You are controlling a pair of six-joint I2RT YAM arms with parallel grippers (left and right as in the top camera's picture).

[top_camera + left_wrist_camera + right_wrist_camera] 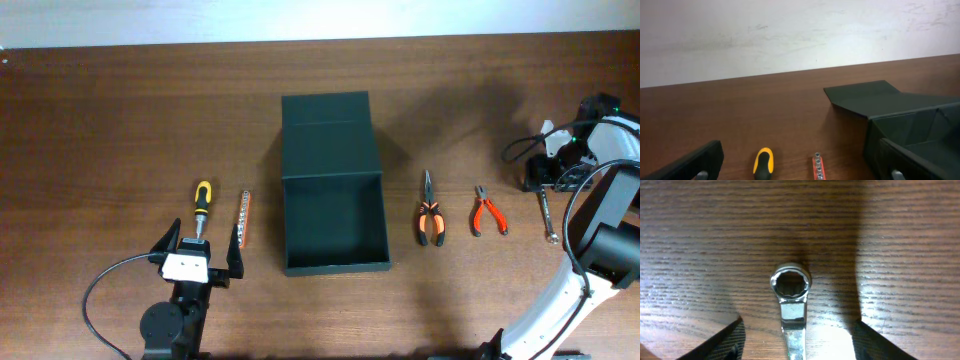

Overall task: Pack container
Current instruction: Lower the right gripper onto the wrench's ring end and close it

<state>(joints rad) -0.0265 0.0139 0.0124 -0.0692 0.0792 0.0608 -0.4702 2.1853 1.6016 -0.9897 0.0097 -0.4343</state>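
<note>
The container sits open in the middle of the table. It is a dark green-black box with its flap lid folded flat on the far side, and its inside is bare.

Left of the container lies a strip of bits, and beyond that a screwdriver with a yellow and black handle. The left gripper hangs at the near end of the screwdriver with its jaws spread wide and nothing held. Its own camera shows the screwdriver handle and the strip between its fingers, with the container wall off to one side.

Right of the container lie long-nose pliers with orange and black grips. Next come smaller red-handled pliers, and farthest out a wrench. The right gripper stands over the wrench. In its camera the ring end lies between the two fingers, bare wood showing on both sides, so the jaws are apart and not touching it.

Glare on the wrench shank and the small size of the strip leave any lettering unreadable.
</note>
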